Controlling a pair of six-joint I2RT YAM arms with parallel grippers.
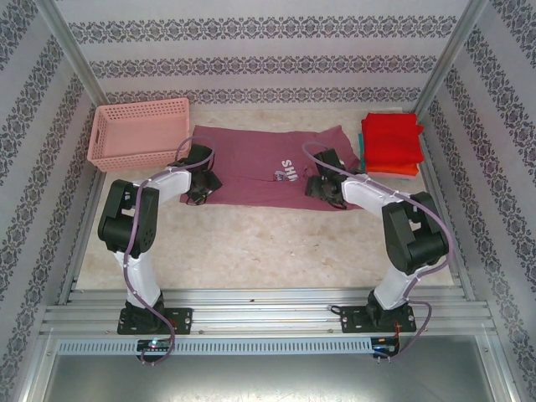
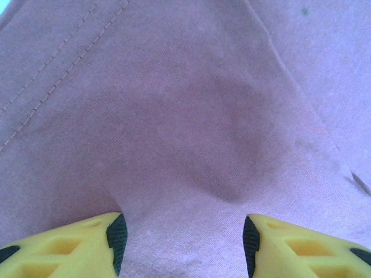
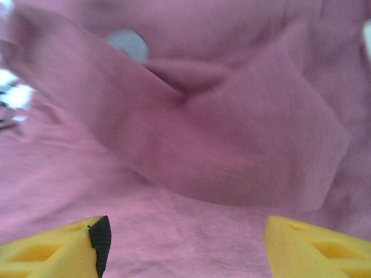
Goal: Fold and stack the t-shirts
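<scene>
Your left pincer (image 1: 199,188) hangs spread open over the near-left edge of the maroon t-shirt (image 1: 260,163), with cloth bulging up between its yellow fingers (image 2: 87,243). Your right pincer (image 1: 318,186) is also spread open at the near-right edge by the white print (image 1: 289,170), a raised fold (image 3: 232,156) just ahead. The shirt lies across the far table (image 1: 251,243), between the pink basket (image 1: 126,157) and the folded red-and-orange stack (image 1: 391,142). You have bare table along the whole near side.

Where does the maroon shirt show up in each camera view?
Top external: maroon shirt spread across the far middle of the table.
Left wrist: its cloth beyond the fingertips, stitched seam upper left.
Right wrist: its cloth, a raised fold mid-picture.
Shared landmark: left gripper, open on the shirt, top and left-wrist views.
</scene>
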